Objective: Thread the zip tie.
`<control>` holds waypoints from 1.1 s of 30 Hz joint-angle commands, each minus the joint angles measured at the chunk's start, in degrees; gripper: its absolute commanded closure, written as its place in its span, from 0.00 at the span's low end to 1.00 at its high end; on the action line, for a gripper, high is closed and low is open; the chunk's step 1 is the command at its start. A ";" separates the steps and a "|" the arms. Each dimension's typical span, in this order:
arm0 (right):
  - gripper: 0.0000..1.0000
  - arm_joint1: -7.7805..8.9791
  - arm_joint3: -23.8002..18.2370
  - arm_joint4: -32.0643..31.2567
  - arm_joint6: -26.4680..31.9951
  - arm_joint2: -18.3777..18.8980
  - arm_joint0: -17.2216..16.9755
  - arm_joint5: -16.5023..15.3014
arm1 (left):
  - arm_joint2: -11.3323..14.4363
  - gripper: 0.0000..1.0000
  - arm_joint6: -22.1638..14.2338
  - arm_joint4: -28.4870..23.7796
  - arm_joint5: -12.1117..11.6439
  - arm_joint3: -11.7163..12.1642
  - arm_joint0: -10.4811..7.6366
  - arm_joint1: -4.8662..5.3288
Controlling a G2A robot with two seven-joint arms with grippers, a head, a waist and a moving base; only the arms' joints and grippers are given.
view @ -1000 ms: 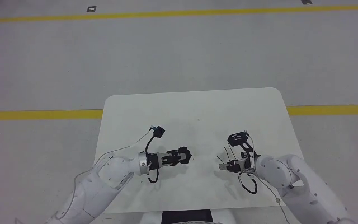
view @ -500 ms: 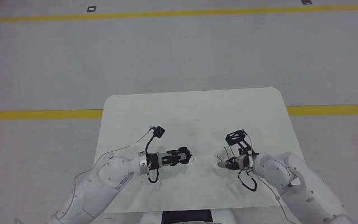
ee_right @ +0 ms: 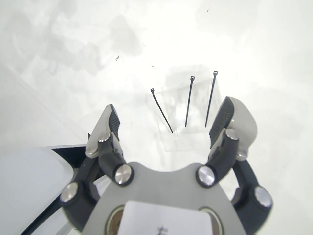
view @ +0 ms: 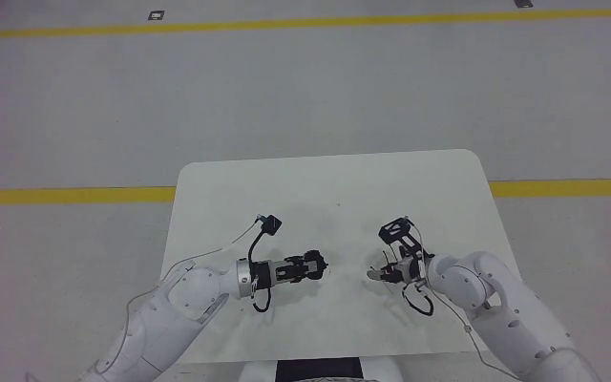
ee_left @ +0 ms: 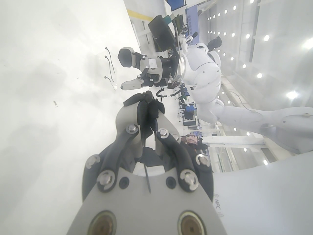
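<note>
Here, right tool (ee_right: 168, 105) splayed above zip ties (ee_right: 188, 101), left tool (ee_left: 145, 103) pinched.

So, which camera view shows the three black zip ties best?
The right wrist view: all three zip ties show close and separate, heads included. The left wrist view shows them small and distant; the top view, only faint lines.
</note>
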 commanded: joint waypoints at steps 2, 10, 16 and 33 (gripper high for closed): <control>0.59 -0.01 -0.10 0.08 -0.38 0.20 -0.19 0.02 | 0.00 1.00 0.00 0.00 0.00 0.00 0.00 0.00; 0.71 0.17 -0.67 -1.28 -0.24 1.21 -1.09 -0.22 | 0.00 1.00 0.00 0.00 0.00 0.00 0.00 0.00; 0.80 0.15 -0.29 -2.05 0.08 1.22 -1.18 -0.18 | 0.00 1.00 0.00 0.00 0.00 0.00 0.00 0.00; 0.86 -0.52 2.28 -4.45 1.06 -1.39 0.41 1.13 | 0.00 1.00 0.00 0.00 0.00 0.00 0.00 0.00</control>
